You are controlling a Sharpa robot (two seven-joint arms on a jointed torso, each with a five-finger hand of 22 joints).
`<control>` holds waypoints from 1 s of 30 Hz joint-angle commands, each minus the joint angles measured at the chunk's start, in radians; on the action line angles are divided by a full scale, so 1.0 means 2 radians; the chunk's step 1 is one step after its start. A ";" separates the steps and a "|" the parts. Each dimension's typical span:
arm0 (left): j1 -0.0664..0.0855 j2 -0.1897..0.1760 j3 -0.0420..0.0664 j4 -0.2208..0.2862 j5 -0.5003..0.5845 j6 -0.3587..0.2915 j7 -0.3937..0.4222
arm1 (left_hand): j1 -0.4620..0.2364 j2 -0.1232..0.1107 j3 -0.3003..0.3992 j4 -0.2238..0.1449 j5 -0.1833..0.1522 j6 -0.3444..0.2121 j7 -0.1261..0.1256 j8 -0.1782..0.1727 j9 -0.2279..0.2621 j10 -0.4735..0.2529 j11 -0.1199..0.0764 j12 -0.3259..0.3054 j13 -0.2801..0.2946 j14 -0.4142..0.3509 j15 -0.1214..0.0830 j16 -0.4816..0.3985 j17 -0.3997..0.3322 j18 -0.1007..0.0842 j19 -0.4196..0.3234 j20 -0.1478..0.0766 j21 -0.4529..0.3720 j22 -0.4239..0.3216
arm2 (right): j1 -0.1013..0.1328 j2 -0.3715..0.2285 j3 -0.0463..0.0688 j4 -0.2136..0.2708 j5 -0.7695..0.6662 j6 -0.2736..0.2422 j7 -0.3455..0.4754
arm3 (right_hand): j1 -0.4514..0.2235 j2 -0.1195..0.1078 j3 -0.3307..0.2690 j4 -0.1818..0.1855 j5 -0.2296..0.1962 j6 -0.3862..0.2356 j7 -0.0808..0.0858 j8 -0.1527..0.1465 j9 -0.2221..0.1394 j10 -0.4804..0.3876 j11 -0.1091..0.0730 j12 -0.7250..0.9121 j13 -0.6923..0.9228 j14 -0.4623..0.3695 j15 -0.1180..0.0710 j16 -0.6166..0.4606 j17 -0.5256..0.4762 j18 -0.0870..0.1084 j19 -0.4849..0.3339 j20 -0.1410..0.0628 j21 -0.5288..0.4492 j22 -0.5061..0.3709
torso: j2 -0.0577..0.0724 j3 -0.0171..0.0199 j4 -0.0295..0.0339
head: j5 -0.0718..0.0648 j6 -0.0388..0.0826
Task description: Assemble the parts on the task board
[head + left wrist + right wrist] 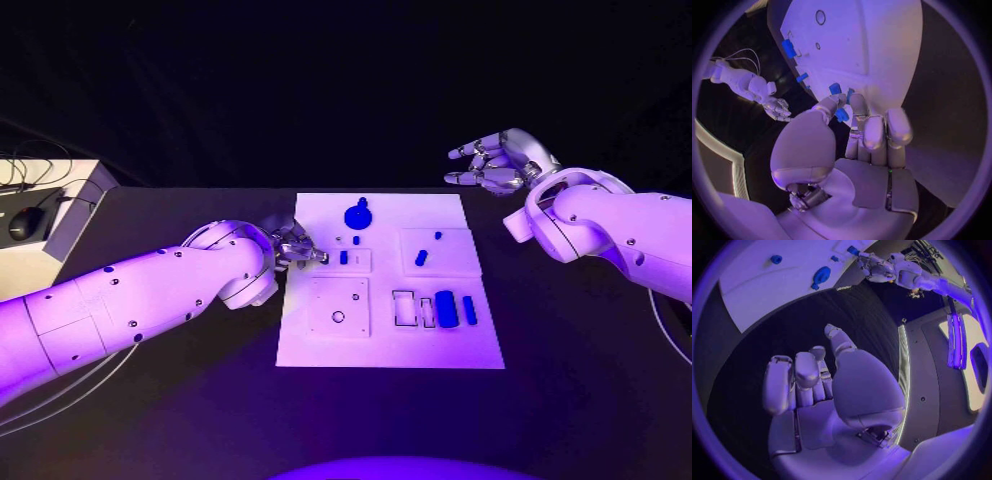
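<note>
The white task board [389, 350] is seen lying in the middle of the black table [173, 420]; several blue parts are spread over it. A large rounded blue part [356, 214] is set near the board's far edge, with 2 tiny blue pieces just below it; 2 small blue pieces are on the square plate on the right side of the board; a blue cylinder [446, 308] and a slimmer blue bar [469, 309] are laid side by side near the board's right edge, next to 2 empty rectangular slots; a small ring-shaped hole is seen in the lower left plate of the board.

The left hand [296, 246] is held at the board's left edge, about halfway along it; in the left wrist view a small blue part [841, 115] is seen pinched between the thumb and a fingertip [835, 100], with the other fingers [898, 127] held close together and slightly curled beside it; a second blue piece [835, 88] is seen just beyond the fingertips on the board, and whether it is touched cannot be told.

The right hand [498, 162] is raised beyond the board's far right corner, well apart from the board and from every part; its fingers are loosely curled and apart, and nothing is held in it; the right wrist view shows the palm [848, 390] bare and the fingers [779, 385] half bent over the dark table.

A grey box with cables [43, 215] is seen at the table's far left corner.
</note>
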 commanded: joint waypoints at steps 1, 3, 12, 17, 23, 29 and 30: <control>-0.002 0.004 -0.002 0.000 0.012 0.012 0.001 | 0.018 0.025 0.006 -0.010 -0.004 0.026 -0.023 0.000 -0.001 0.005 -0.003 0.002 0.000 0.000 -0.001 0.002 0.001 -0.006 0.004 0.000 0.003 0.001 | 0.000 0.000 0.000 0.000 -0.001 0.006 0.006 | -0.004 0.000 0.000 0.002 0.002 0.000 0.002 -0.003 0.000 0.000 -0.005 0.002 0.000 0.004 -0.001 -0.003 0.000 0.000 0.039 -0.001 -0.003 0.095 | 0.000 0.0001 0.0001 | 0.000 0.000; -0.002 0.005 -0.002 -0.001 0.013 0.012 0.002 | 0.018 0.027 0.005 -0.010 -0.005 0.027 -0.023 0.000 -0.001 0.005 -0.003 0.002 0.000 0.001 -0.001 0.002 0.001 -0.006 0.004 0.000 0.003 0.001 | 0.000 0.000 0.000 0.000 -0.001 0.006 0.006 | -0.004 0.000 0.000 0.002 0.002 0.000 0.002 -0.003 0.000 0.000 -0.005 0.002 0.000 0.004 -0.001 -0.003 0.000 0.000 0.039 -0.001 -0.003 0.095 | 0.000 0.0001 0.0003 | 0.000 0.000; -0.002 0.008 -0.002 -0.005 0.023 0.018 0.002 | 0.017 0.036 -0.011 -0.012 -0.006 0.030 -0.024 -0.001 -0.001 0.006 -0.004 0.004 0.001 0.001 -0.001 0.005 0.003 -0.006 0.005 0.000 0.005 0.002 | 0.000 0.000 0.000 -0.001 0.000 0.006 0.006 | -0.004 0.000 0.000 0.001 0.003 0.001 0.002 -0.003 0.000 0.000 -0.005 0.002 0.000 0.004 -0.002 -0.003 -0.001 0.000 0.039 -0.001 -0.003 0.095 | 0.000 0.0004 0.0001 | 0.000 0.000; -0.002 0.009 -0.002 -0.007 0.027 0.027 0.001 | 0.017 0.040 -0.024 -0.013 -0.006 0.035 -0.026 -0.003 -0.002 0.010 -0.004 0.005 0.001 0.001 0.000 0.008 0.006 -0.007 0.005 0.001 0.006 0.003 | 0.000 0.000 0.000 -0.001 0.000 0.006 0.005 | -0.004 0.000 0.000 0.001 0.003 0.001 0.002 -0.003 0.000 0.000 -0.005 0.002 0.000 0.004 -0.002 -0.003 -0.001 0.000 0.039 -0.001 -0.003 0.095 | 0.000 0.0002 0.0002 | 0.000 0.000; -0.002 0.011 -0.001 -0.008 0.029 0.039 -0.001 | 0.020 0.046 -0.044 -0.015 -0.006 0.043 -0.027 -0.009 -0.005 0.013 -0.003 0.005 0.000 0.002 0.001 0.011 0.010 -0.008 0.005 0.002 0.008 0.005 | -0.001 0.000 0.000 -0.001 0.000 0.006 0.005 | -0.004 0.000 0.000 0.001 0.003 0.001 0.002 -0.003 0.000 0.000 -0.005 0.002 0.000 0.004 -0.002 -0.003 -0.001 0.000 0.039 -0.001 -0.003 0.095 | 0.000 0.0000 0.0005 | 0.000 -0.001; -0.002 0.012 -0.001 -0.009 0.029 0.043 -0.002 | 0.033 0.057 -0.088 -0.031 -0.020 0.049 -0.028 -0.016 -0.009 0.016 -0.003 0.005 -0.002 0.002 0.002 0.012 0.011 -0.008 0.006 0.003 0.010 0.005 | -0.001 0.000 0.000 0.000 0.000 0.006 0.005 | -0.005 0.000 0.000 0.001 0.004 0.001 0.002 -0.003 0.000 0.000 -0.005 0.002 0.000 0.004 -0.002 -0.003 -0.001 0.000 0.039 -0.001 -0.003 0.095 | 0.000 0.0003 0.0002 | 0.001 -0.001; -0.002 0.012 -0.001 -0.010 0.028 0.042 -0.002 | 0.035 0.060 -0.093 -0.034 -0.031 0.050 -0.028 -0.017 -0.011 0.016 -0.003 0.005 -0.002 0.002 0.002 0.012 0.011 -0.008 0.006 0.003 0.010 0.005 | -0.001 0.000 0.000 0.000 0.000 0.006 0.005 | -0.005 0.000 0.000 0.001 0.004 0.001 0.002 -0.003 0.000 0.000 -0.005 0.002 0.000 0.004 -0.002 -0.003 -0.001 0.000 0.039 -0.001 -0.003 0.095 | 0.000 0.0002 0.0001 | 0.001 -0.001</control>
